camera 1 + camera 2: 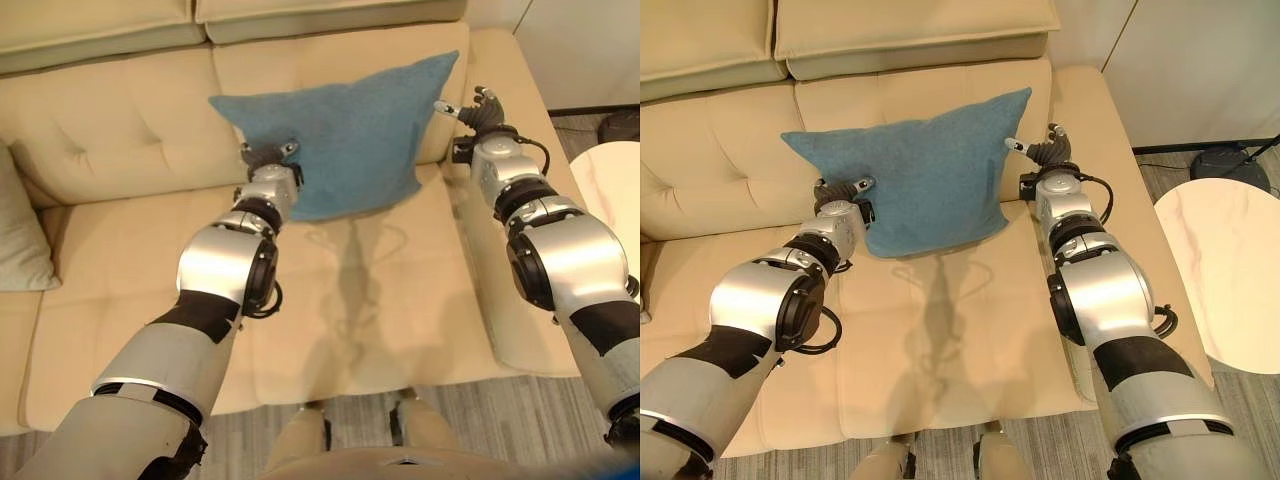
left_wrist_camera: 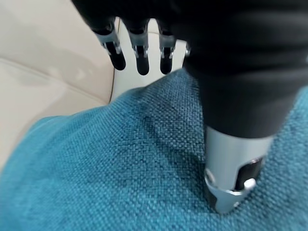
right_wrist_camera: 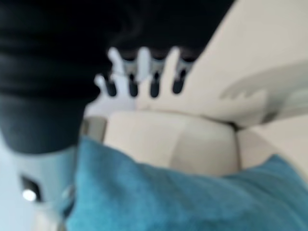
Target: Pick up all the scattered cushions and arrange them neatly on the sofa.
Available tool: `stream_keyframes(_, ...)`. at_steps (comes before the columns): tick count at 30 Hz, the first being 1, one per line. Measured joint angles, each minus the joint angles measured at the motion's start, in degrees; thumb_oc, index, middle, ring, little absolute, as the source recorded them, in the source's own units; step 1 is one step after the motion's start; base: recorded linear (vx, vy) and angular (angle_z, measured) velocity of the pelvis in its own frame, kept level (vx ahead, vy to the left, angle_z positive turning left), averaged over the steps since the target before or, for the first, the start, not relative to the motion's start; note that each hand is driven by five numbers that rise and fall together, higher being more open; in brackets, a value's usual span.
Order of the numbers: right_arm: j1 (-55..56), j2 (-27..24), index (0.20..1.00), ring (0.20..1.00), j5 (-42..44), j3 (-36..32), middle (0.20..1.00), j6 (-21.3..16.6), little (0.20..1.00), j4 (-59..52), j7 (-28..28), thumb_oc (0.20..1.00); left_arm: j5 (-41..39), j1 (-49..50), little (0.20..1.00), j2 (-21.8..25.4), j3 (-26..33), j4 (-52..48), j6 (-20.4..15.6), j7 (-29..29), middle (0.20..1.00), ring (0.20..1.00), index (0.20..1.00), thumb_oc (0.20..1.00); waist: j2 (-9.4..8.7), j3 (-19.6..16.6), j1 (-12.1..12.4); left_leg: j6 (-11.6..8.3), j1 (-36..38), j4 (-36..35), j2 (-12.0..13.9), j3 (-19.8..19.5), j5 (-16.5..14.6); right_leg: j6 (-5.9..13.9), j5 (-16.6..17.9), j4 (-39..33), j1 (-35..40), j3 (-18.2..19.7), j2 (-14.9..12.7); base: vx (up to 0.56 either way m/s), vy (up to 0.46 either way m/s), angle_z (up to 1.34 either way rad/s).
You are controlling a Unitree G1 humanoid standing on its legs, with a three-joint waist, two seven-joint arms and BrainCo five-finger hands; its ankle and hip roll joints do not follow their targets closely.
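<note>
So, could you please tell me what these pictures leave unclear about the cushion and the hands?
- Teal woven square cushion: its back face against the sofa backrest is hidden in the eye views.
- Left robot hand: its thumb is on the cushion's face, but how firmly it presses is unclear.
- Right robot hand: the right wrist view is blurred.
- Grey cushion: cut off by the frame edge.

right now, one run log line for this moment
blue cushion: leaning on sofa backrest | left robot hand: open, thumb on cushion | right robot hand: open, at cushion's corner

Bare sofa seat before the blue cushion; armrest and round table crowding the right.
</note>
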Motion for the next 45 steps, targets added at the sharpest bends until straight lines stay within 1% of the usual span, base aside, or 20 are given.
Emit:
stream_keyframes(4, 1.2, -0.2, 1.000, 1.000, -0.2, -0.6, 1.000, -1.4, 1.000, -3.0, -3.2, 1.000, 0.2, 2.6, 1.000, 0.2, 1.0, -6.4, -1.5, 3.6, 1.000, 1.000, 1.000, 1.000, -0.04, 0.0, -0.3, 0.00, 0.7, 0.0, 0.1, 0.4, 0.0, 0.00, 0.0, 0.0, 0.5, -0.2, 0.1, 0.06, -0.015, -0.06)
stream_keyframes(5, 4.6, -0.7, 1.000, 1.000, -1.1, -1.8, 1.000, -3.0, 1.000, -10.0, -4.6, 1.000, 1.4, 8.1, 1.000, 1.0, 0.3, -16.1, -3.5, 4.9, 1.000, 1.000, 1.000, 1.000, -0.44, 0.8, -0.7, 0.00, 2.0, 0.0, 0.1, 1.1, 0.0, -0.03, 0.0, 0.0, 1.6, -0.1, 0.1, 0.07, -0.017, -0.13)
stream_keyframes(7, 7.6, -1.4, 1.000, 1.000, -2.3, -2.5, 1.000, -4.2, 1.000, -13.2, -5.5, 1.000, 3.1, 12.7, 1.000, 3.1, 1.0, -19.9, -4.5, 5.4, 1.000, 1.000, 1.000, 1.000, -0.84, 2.8, -1.2, -0.01, 5.0, 0.0, 0.1, 1.4, 0.0, 0.00, 0.0, 0.0, 4.6, -0.2, 0.1, 0.07, -0.018, -0.07)
stream_keyframes(10, 14.1, -4.5, 1.000, 1.000, -3.6, -5.3, 1.000, -4.1, 1.000, -17.2, -5.9, 1.000, 3.9, 19.1, 1.000, 5.6, 4.0, -23.7, -4.5, 6.9, 1.000, 1.000, 1.000, 1.000, -1.04, 3.0, -1.4, -0.05, 7.4, -0.1, 0.2, 1.4, 0.0, 0.17, -0.4, 0.0, 7.0, -0.4, 0.1, 0.07, -0.023, 0.03)
stream_keyframes(11, 18.4, -5.3, 1.000, 1.000, -4.2, -8.1, 1.000, -3.7, 1.000, -24.4, -5.3, 1.000, 4.2, 23.9, 1.000, 5.8, 7.4, -33.3, -3.5, 7.1, 1.000, 1.000, 1.000, 1.000, -1.33, 3.3, -1.5, -0.26, 8.2, -0.1, 0.0, 1.4, -0.2, 0.14, -1.1, 0.0, 7.8, -0.3, 0.0, 0.06, -0.011, 0.08)
stream_keyframes(12, 20.1, -6.0, 1.000, 1.000, -4.8, -8.8, 1.000, -3.8, 1.000, -25.5, -5.0, 1.000, 4.7, 25.6, 1.000, 6.8, 8.4, -34.7, -3.1, 7.6, 1.000, 1.000, 1.000, 1.000, -1.40, 3.5, -1.4, -0.37, 8.6, -0.1, 0.0, 1.3, -0.3, -0.24, -1.4, 0.0, 8.4, -0.3, -0.1, 0.07, -0.019, 0.04)
stream_keyframes(14, 31.9, -7.6, 1.000, 1.000, -7.9, -12.8, 1.000, -2.2, 1.000, -37.4, -3.6, 1.000, 4.6, 37.2, 1.000, 8.3, 15.3, -48.2, 0.6, 7.7, 1.000, 1.000, 1.000, 1.000, -1.12, 3.7, -1.4, -0.65, 10.2, -0.1, 0.4, 1.4, -1.1, -0.27, -1.7, 0.0, 9.9, -0.4, 0.4, 0.08, -0.018, 0.01)
stream_keyframes(16, 42.3, -7.4, 1.000, 1.000, -9.1, -17.6, 1.000, -0.5, 1.000, -47.3, -2.9, 1.000, 4.0, 47.3, 1.000, 7.3, 21.9, -58.2, 3.6, 7.7, 1.000, 1.000, 1.000, 1.000, -0.64, 3.8, -1.1, -0.33, 11.5, -0.1, 0.8, 1.5, -2.3, -0.49, -2.7, 0.0, 11.1, -0.4, 0.7, 0.07, -0.011, -0.02)
stream_keyframes(18, 50.6, -7.6, 1.000, 1.000, -10.9, -21.6, 1.000, 1.8, 1.000, -50.4, -2.0, 1.000, 2.8, 55.0, 1.000, 7.0, 29.5, -59.9, 6.3, 9.0, 1.000, 1.000, 1.000, 1.000, 0.11, 3.6, -0.8, 0.27, 11.9, -0.2, 1.2, 1.6, -4.0, -0.77, -2.8, 0.0, 11.4, -0.3, 1.1, 0.08, -0.014, -0.08)
stream_keyframes(21, 59.7, -6.8, 1.000, 1.000, -12.1, -25.7, 1.000, 4.1, 1.000, -54.5, -0.8, 1.000, 2.5, 63.9, 1.000, 6.3, 34.7, -60.3, 8.4, 9.6, 1.000, 1.000, 1.000, 1.000, 0.90, 2.9, -0.6, 0.42, 11.3, -0.2, 1.0, 1.5, -4.8, -0.95, -3.0, 0.0, 10.8, -0.2, 0.8, 0.04, -0.002, -0.01)
stream_keyframes(25, 69.2, -2.6, 1.000, 1.000, -12.2, -27.5, 1.000, 3.9, 1.000, -62.1, 1.4, 1.000, 2.7, 73.2, 1.000, 2.6, 31.1, -60.8, 10.6, 6.9, 1.000, 1.000, 1.000, 1.000, 3.30, -0.8, -0.7, 0.89, 11.2, -0.1, 1.0, 1.6, -4.6, -0.84, -3.3, 0.0, 10.8, -0.3, 0.8, 0.01, 0.001, 0.00)
stream_keyframes(28, 74.0, 0.3, 1.000, 1.000, -12.2, -27.7, 1.000, 3.9, 1.000, -59.6, 2.8, 1.000, 2.8, 78.4, 1.000, -2.7, 27.2, -59.2, 11.5, 3.5, 1.000, 1.000, 1.000, 1.000, 3.98, -1.4, -0.9, 0.98, 12.0, -0.1, 0.9, 1.8, -4.6, -0.70, -3.3, 0.0, 11.4, -0.3, 0.8, -0.02, 0.052, -0.05)
stream_keyframes(30, 76.2, 2.4, 1.000, 1.000, -12.1, -27.2, 1.000, 4.0, 1.000, -57.8, 3.0, 1.000, 2.4, 79.3, 1.000, -6.1, 26.7, -55.8, 12.5, 3.1, 1.000, 1.000, 1.000, 1.000, 3.59, -1.6, -1.2, 0.98, 12.6, -0.1, 0.9, 2.6, -4.6, -0.63, -3.4, 0.0, 11.8, -0.1, 0.8, -0.03, 0.073, -0.08)
stream_keyframes(33, 77.5, 2.4, 1.000, 1.000, -12.2, -27.2, 1.000, 2.2, 1.000, -52.4, 3.4, 1.000, 3.7, 82.0, 1.000, -6.0, 20.5, -53.1, 11.9, 1.3, 1.000, 1.000, 1.000, 1.000, 2.08, -2.3, -1.3, 1.19, 14.0, -0.1, 0.9, 3.2, -5.0, -0.33, -3.7, 0.0, 12.9, 0.5, 0.8, -0.03, 0.115, -0.09)
stream_keyframes(36, 81.7, 3.9, 1.000, 1.000, -11.8, -27.7, 1.000, 1.0, 1.000, -48.9, 6.2, 1.000, 2.3, 86.8, 1.000, -8.7, 17.6, -50.1, 11.1, -2.8, 1.000, 1.000, 1.000, 1.000, -0.08, -3.9, -1.9, 1.56, 16.5, -0.1, 0.5, 4.2, -6.9, -0.73, -4.3, 0.0, 14.5, 1.6, 0.4, -0.07, 0.196, -0.18)
stream_keyframes(39, 83.7, 4.4, 1.000, 1.000, -9.0, -27.9, 1.000, -0.8, 1.000, -44.3, 8.4, 1.000, 2.0, 88.3, 1.000, -8.9, 9.9, -43.7, 9.5, -9.1, 1.000, 1.000, 1.000, 1.000, -0.54, -4.6, -3.2, 2.94, 18.6, -0.2, -0.6, 4.5, -6.5, 0.11, -4.0, 0.0, 16.5, 1.8, -0.2, -0.16, 0.200, -0.13)
stream_keyframes(42, 85.5, 5.3, 1.000, 1.000, -7.4, -27.5, 1.000, -1.8, 1.000, -42.7, 9.4, 1.000, 1.3, 86.8, 1.000, -9.6, 7.6, -37.5, 9.2, -13.4, 1.000, 1.000, 1.000, 1.000, -0.52, -5.2, -4.0, 3.39, 19.1, -0.1, -0.8, 4.7, -6.6, 0.46, -4.0, 0.0, 16.5, 2.1, -0.7, -0.22, 0.164, -0.14)
stream_keyframes(43, 85.6, 6.2, 1.000, 1.000, -6.4, -27.4, 1.000, -3.8, 1.000, -40.0, 10.6, 1.000, 1.4, 84.8, 1.000, -10.5, 6.4, -32.6, 6.6, -16.2, 1.000, 1.000, 1.000, 1.000, -0.96, -5.0, -4.0, 3.95, 19.0, -0.1, -1.7, 6.1, -5.8, 1.25, -1.9, 0.1, 15.8, 3.2, -1.0, -0.59, 0.138, -0.69)
stream_keyframes(44, 84.4, 6.6, 1.000, 1.000, -5.4, -25.2, 1.000, -4.2, 1.000, -36.7, 11.9, 1.000, 1.5, 82.1, 1.000, -10.2, 5.2, -29.9, 5.5, -18.7, 1.000, 1.000, 1.000, 1.000, -1.29, -4.5, -3.9, 4.49, 18.6, 0.0, -2.0, 8.4, -5.6, 3.42, -1.5, 0.1, 14.6, 3.7, -1.8, -0.73, 0.139, -0.85)
stream_keyframes(45, 83.2, 6.9, 1.000, 1.000, -5.3, -25.2, 1.000, -5.6, 1.000, -33.5, 12.1, 1.000, 1.6, 81.2, 1.000, -10.1, 4.6, -29.0, 4.7, -20.1, 1.000, 1.000, 1.000, 1.000, -2.01, -4.3, -3.8, 5.26, 17.8, 0.7, -2.0, 10.2, -4.7, 4.00, -1.5, 0.5, 13.1, 2.6, -2.5, -0.83, 0.168, -0.84)
